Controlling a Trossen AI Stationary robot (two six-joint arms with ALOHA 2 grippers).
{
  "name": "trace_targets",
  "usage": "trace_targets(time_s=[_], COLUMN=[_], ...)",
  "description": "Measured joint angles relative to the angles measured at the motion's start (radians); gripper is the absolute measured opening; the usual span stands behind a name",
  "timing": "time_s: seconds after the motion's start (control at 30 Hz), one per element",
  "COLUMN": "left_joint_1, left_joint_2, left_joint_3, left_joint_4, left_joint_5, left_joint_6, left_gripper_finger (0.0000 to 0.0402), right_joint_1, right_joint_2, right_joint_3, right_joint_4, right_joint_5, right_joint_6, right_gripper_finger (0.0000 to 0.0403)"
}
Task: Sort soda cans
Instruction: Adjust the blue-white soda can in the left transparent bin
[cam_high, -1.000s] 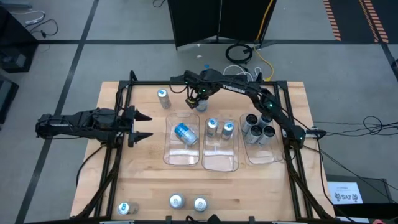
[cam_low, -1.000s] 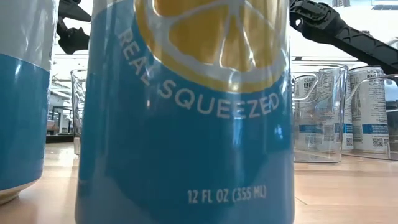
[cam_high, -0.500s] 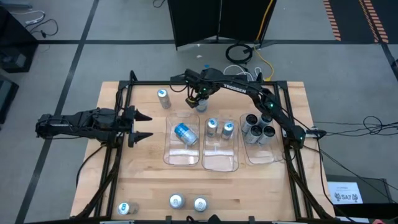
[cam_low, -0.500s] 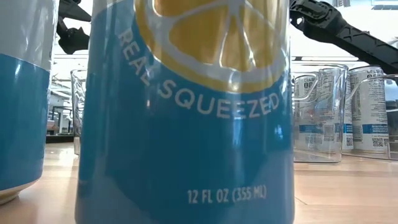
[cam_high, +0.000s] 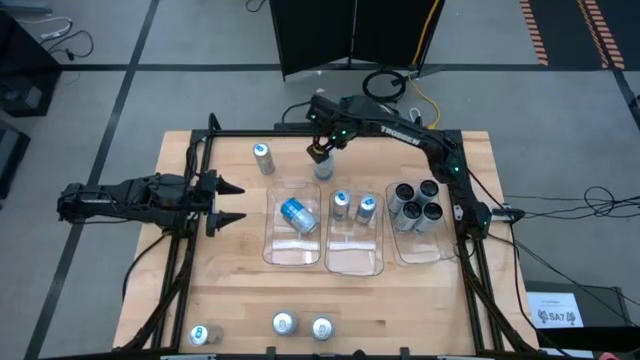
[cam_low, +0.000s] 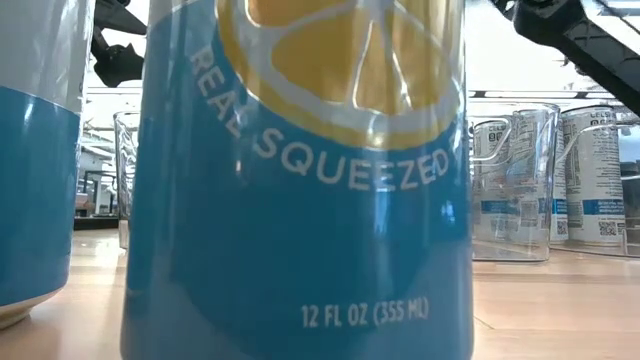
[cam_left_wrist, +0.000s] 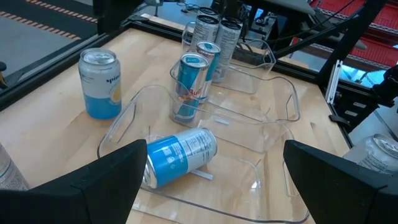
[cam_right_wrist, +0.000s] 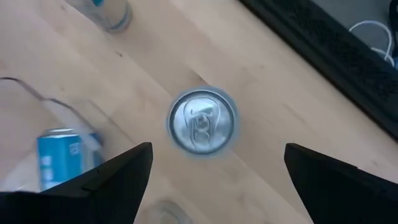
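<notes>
On the table (cam_high: 240, 300): we see three clear trays (cam_high: 293, 226), with loose cans.
Left tray: we find one blue can (cam_high: 298, 214) on its side.
Right gripper (cam_high: 320, 153): we hover spread above an upright can (cam_right_wrist: 202, 121).
Left gripper (cam_high: 226, 202): we wait, released, at the table's left.

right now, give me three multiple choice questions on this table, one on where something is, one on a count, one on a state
1. Where is the right gripper?
A. over a standing can near the table's far edge
B. inside the right tray
C. off the table

2. How many cans stand in the right tray?
A. one
B. two
C. four

3. How does the blue can in the left tray sit?
A. upright
B. on its side
C. stacked on another can

Answers:
1. A: the right wrist view looks straight down on the can top between open fingers.
2. C: the high view shows four dark tops.
3. B: the left wrist view shows it lying down.
</notes>
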Motion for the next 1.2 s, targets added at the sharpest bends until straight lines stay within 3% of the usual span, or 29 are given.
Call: trace_targets(time_s=[0.37,1.2], left_joint_1=[0.000,0.000], left_joint_2=[0.000,0.000], left_joint_3=[0.000,0.000], left_joint_4=[0.000,0.000], left_joint_5=[0.000,0.000], left_joint_6=[0.000,0.000], left_gripper_finger=[0.0384,0.0384], right_joint_1=[0.084,0.433], right_joint_2=[-0.186,-0.145], right_joint_3=[0.001,0.000], right_joint_4=[-0.034,0.010], right_joint_5=[-0.003,-0.002], right_joint_6=[0.053,-0.021], right_gripper_finger=[0.0357,0.0357])
